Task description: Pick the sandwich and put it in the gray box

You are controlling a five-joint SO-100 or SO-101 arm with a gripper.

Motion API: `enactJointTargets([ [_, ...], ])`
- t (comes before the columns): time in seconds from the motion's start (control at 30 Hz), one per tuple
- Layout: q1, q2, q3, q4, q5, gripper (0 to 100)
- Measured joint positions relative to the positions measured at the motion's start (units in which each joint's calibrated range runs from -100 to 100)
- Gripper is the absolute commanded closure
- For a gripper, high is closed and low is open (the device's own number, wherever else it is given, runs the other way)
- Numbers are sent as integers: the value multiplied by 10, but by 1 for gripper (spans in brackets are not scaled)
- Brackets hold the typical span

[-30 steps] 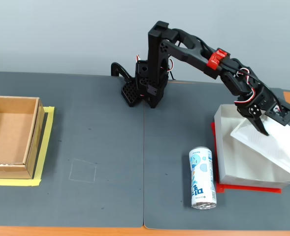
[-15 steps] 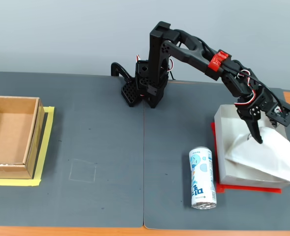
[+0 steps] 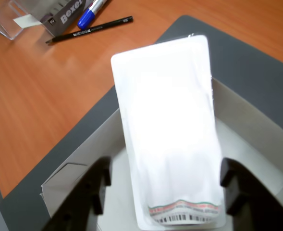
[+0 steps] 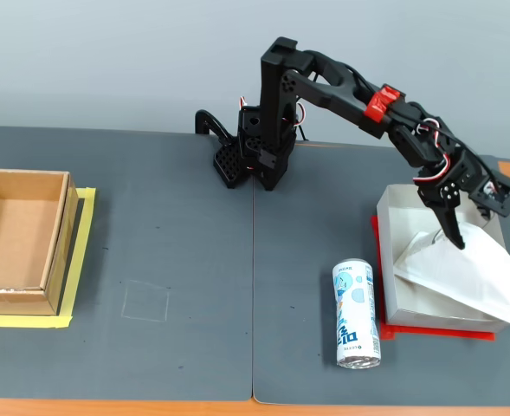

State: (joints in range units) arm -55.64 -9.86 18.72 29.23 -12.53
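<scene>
**Sandwich dropped into the tray, sort of**

Compared with a second ago, the sandwich [image 4: 467,279] has been let down from a tilted, held-up pose and is now lying across the gray box [image 4: 391,260] at the right of the fixed view. One end is seen sticking out over the far right wall, probably because the packet is longer than the tray. The gripper [image 4: 467,234] has stayed at about the same height. In the wrist view the jaws are spread wide on either side of the sandwich [image 3: 172,139], nothing being squeezed. The can [image 4: 356,315] is left untouched just beside the tray's left wall.
</scene>
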Motion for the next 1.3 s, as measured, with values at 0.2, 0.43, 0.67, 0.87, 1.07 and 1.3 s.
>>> enactJointTargets([
  [0.2, 27, -43, 13, 1, 18, 86],
  [0.43, 84, -114, 48, 1, 36, 96],
  [0.67, 163, -189, 94, 1, 36, 98],
  [0.87, 237, -254, 144, 10, 36, 98],
  [1.07, 313, -320, 188, 82, 36, 98],
  [1.3, 409, -392, 276, 95, 37, 98],
])
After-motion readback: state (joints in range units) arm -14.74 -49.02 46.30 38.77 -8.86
